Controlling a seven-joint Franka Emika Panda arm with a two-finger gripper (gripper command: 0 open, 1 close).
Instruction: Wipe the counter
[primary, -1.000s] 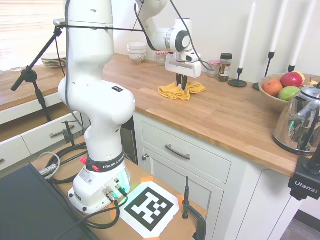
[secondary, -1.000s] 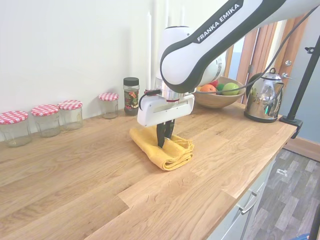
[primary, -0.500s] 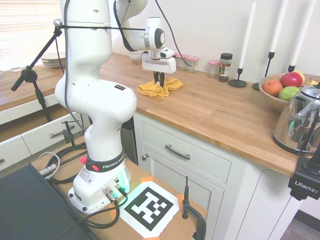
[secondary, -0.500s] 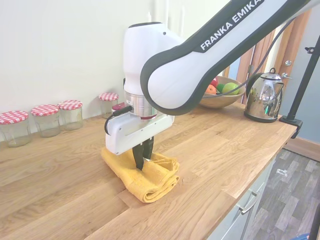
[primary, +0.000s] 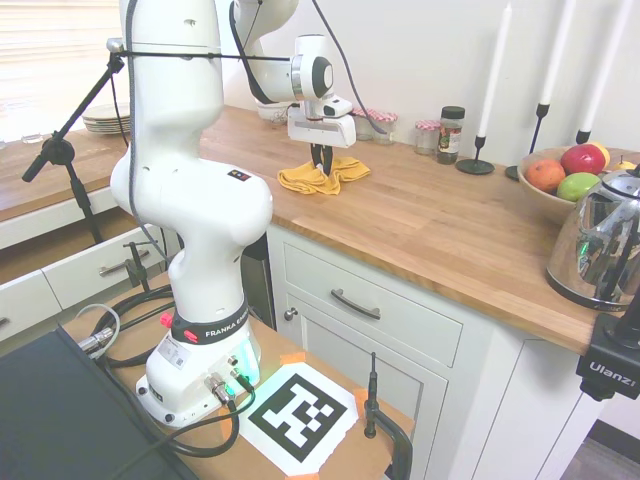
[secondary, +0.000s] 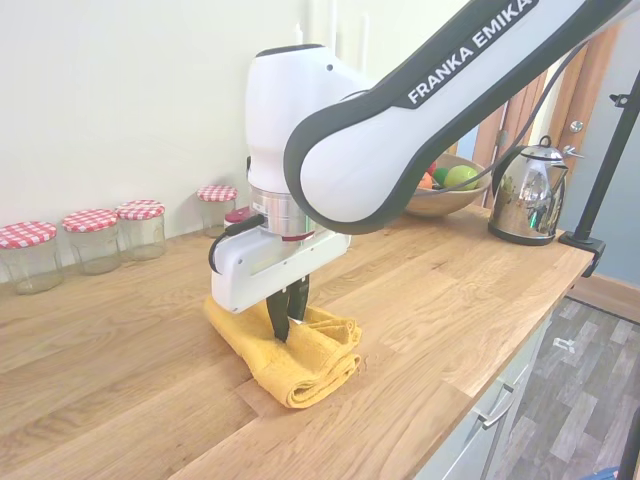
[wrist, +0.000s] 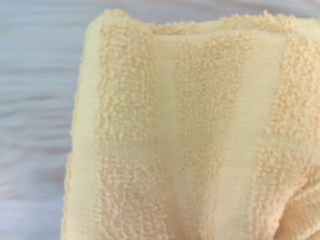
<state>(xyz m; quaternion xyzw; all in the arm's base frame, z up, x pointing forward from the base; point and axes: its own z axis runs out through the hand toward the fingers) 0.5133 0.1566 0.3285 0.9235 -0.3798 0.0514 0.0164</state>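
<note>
The end effector (secondary: 284, 322) points straight down, its dark fingers pressed together and pinching a fold of the yellow cloth (secondary: 300, 350). The cloth lies bunched on the wooden worktop (secondary: 450, 290), close to its front edge. Far along the wall stand jars with checked lids (secondary: 92, 240); a kettle (secondary: 524, 192) stands at the right.

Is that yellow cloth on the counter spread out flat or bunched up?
Bunched up. The yellow cloth lies in thick rumpled folds on the counter, pinched by the tool.
</note>
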